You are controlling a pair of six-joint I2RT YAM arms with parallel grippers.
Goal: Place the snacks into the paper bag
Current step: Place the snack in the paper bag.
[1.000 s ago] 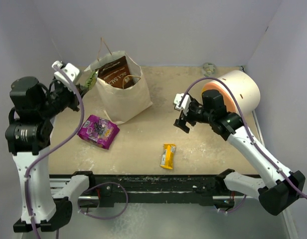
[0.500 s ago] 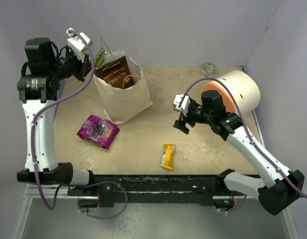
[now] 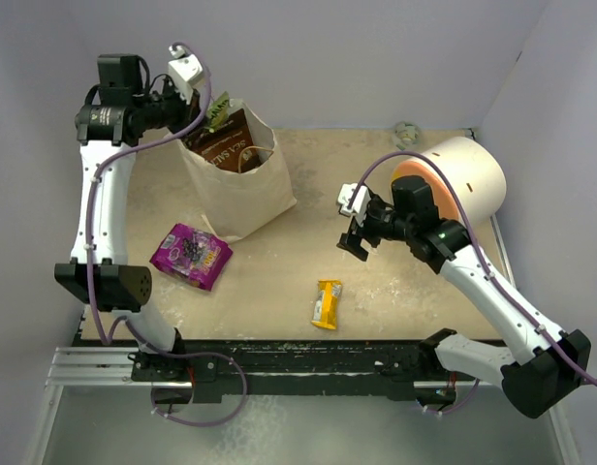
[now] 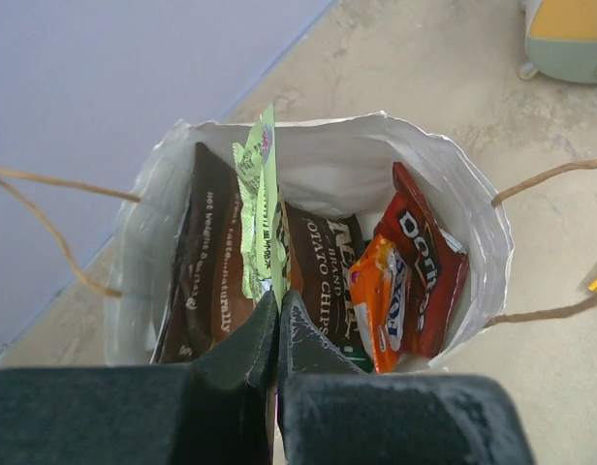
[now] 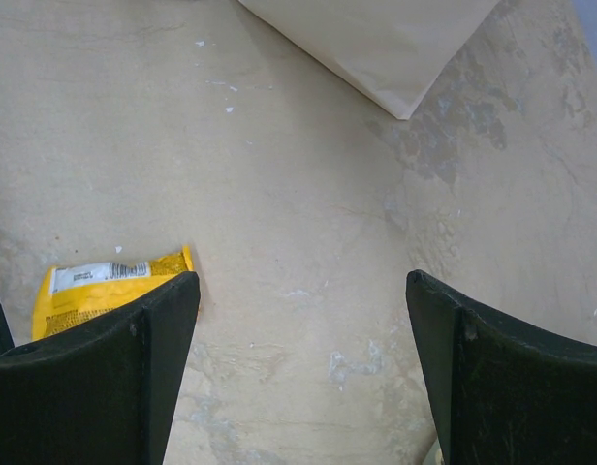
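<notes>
left gripper (image 4: 278,308) is up over the open mouth of the paper bag (image 3: 242,194), jaws pressed together and pinching one edge of a green packet (image 4: 260,194); the packet points away from the fingers toward the bag opening, seen in the wrist view in front of the packets already inside. the bag stands upright at the far left of the table (image 3: 279,281), mouth open, twisted handles splayed out. inside it: a dark brown packet (image 4: 197,281) against one wall, a brown chip packet (image 4: 323,262) beside it, an orange packet (image 4: 381,300) and a red Doritos pouch (image 4: 429,262) leaning at the other side. purple packet (image 3: 191,255) lies flat on the table near the bag, toward the arm bases. yellow bar (image 3: 327,303) lies flat mid-table near the front edge, well apart from the bag. right gripper (image 3: 355,235) hovers above mid-table, jaws spread wide, nothing between them; its wrist view shows the yellow bar low at the left, partly behind one finger. cream cylinder (image 3: 468,174) lies on its side at the far right, behind the right arm
</notes>
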